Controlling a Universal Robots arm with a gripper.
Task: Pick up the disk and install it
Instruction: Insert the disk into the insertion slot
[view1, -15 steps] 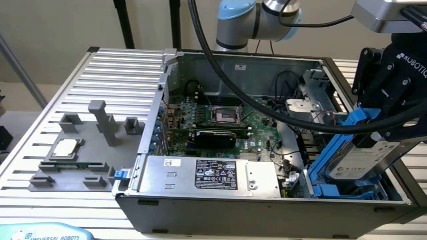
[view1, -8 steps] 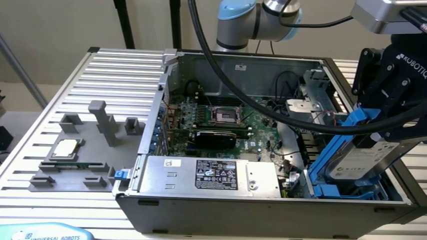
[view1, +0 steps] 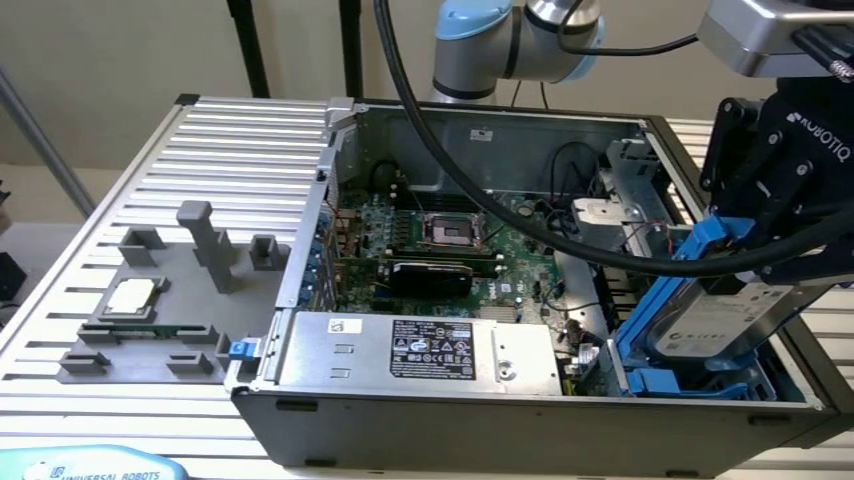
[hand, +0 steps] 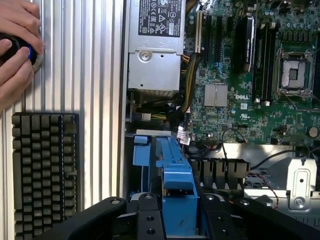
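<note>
disk (view1: 727, 318) is in the gripper (view1: 767, 250). The fingers (hand: 150, 216) sit on either side of its blue carrier frame and are clamped on it, no gap that I can see. The arm (view1: 494, 50) comes in from behind the case (view1: 534, 410). The wrist hangs over the case's front corner on the exterior view's right, with a thick black cable (view1: 434, 150) looping down to it.

The disk is tilted: top end up in the gripper, lower end down in the blue drive cage (view1: 647, 380). I can't tell if it's seated. It has a silver-grey body with the white label facing out and the blue frame along its edges. From the wrist view the blue frame (hand: 175, 172) runs straight out from between the fingers.

The case lies open on its side. I can see the motherboard (view1: 501, 265), an empty CPU socket (view1: 447, 232) and the power supply (view1: 414, 350) along the front wall.

It all sits on a ribbed aluminium table (view1: 254, 140). On the exterior view's left there's a grey fixture (view1: 200, 250) with a small square chip (view1: 130, 297) on it, right beside the case. The wrist view also picks up a keyboard (hand: 45, 170) on the table and a person's hands (hand: 17, 45) on a round black knob (hand: 15, 50). Behind is a plain beige wall.
</note>
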